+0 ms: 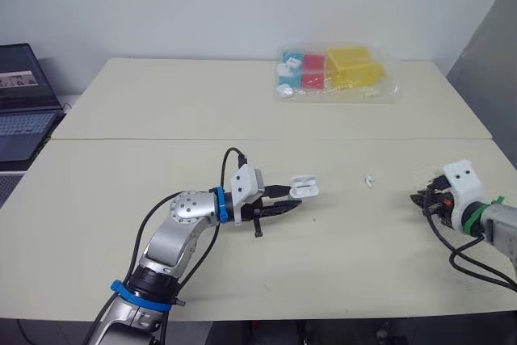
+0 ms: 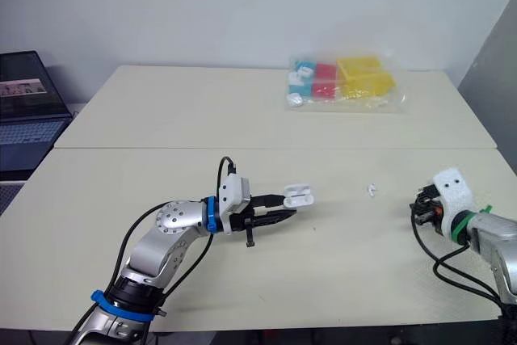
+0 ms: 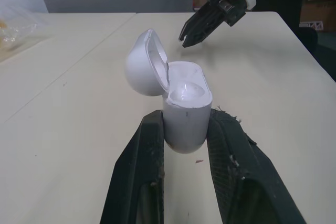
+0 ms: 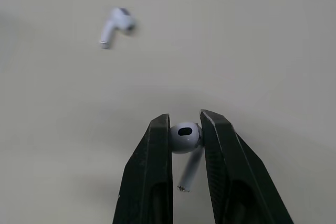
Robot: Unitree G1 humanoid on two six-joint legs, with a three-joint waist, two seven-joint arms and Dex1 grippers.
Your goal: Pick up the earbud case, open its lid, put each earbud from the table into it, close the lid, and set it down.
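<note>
**Case open in the left, earbud pinched in the right**

From the head: reaching toward the middle of the table (image 1: 161,119) with the left arm, elbow bent, forearm low and near level. Left gripper (image 1: 291,199) clamped on the earbud case (image 1: 304,188), well above the tabletop. Over at the right edge, pointing the right gripper (image 1: 420,199) inward, close to the surface. Between the two, lying on the table, a loose earbud (image 1: 370,181). At the far side, a bag of coloured blocks (image 1: 335,73); off to the left, a laptop (image 1: 20,103).

From the left wrist: gripping the case's lower body between both black fingers (image 3: 144,171), with the lid (image 3: 144,66) tipped back and open. Beyond it, the right gripper angled down at the table.

From the right wrist: squeezing a held earbud (image 4: 185,137) by its head between the fingertips, stem hanging below. Farther off on the table, the loose earbud.
</note>
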